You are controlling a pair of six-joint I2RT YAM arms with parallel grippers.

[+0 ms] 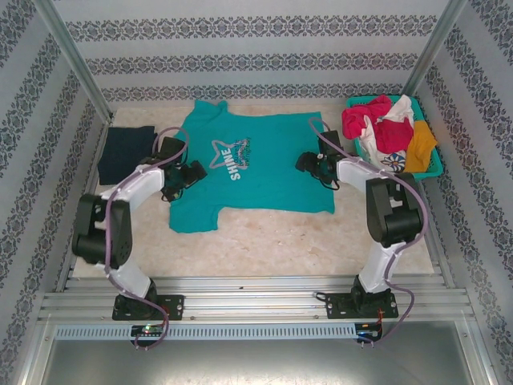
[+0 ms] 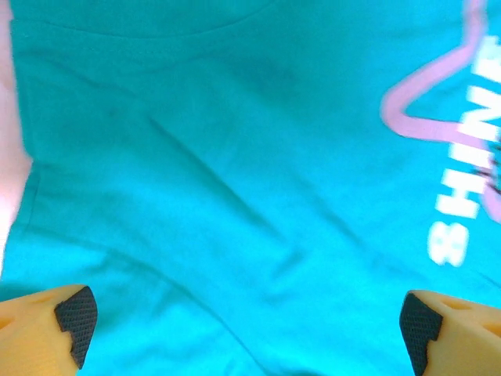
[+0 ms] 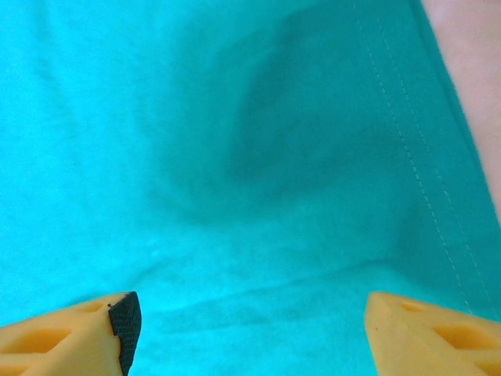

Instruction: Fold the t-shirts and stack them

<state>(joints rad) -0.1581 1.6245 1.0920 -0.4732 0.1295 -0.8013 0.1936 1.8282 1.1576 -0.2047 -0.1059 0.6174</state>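
Left pincer (image 1: 191, 174) and right pincer (image 1: 309, 163) were held released over the teal t-shirt (image 1: 264, 180) spread on the counter (image 1: 280, 241); a navy shirt (image 1: 126, 152) was laid outside the left one, a basket (image 1: 431, 172) of shirts (image 1: 389, 132) outside the right.

This looks like a robotics lab cell dressed up as a home rather than a real room: patterned wallpaper panels (image 1: 256, 60) hang between bare aluminium posts (image 1: 74, 60) around a marble-look tabletop (image 1: 272, 237). A left arm (image 1: 112, 228) and a right arm (image 1: 389, 212) are bolted to slotted aluminium rails (image 1: 256, 298). A plastic basket (image 1: 362, 100) of t-shirts (image 1: 385, 128) adds the household touch.
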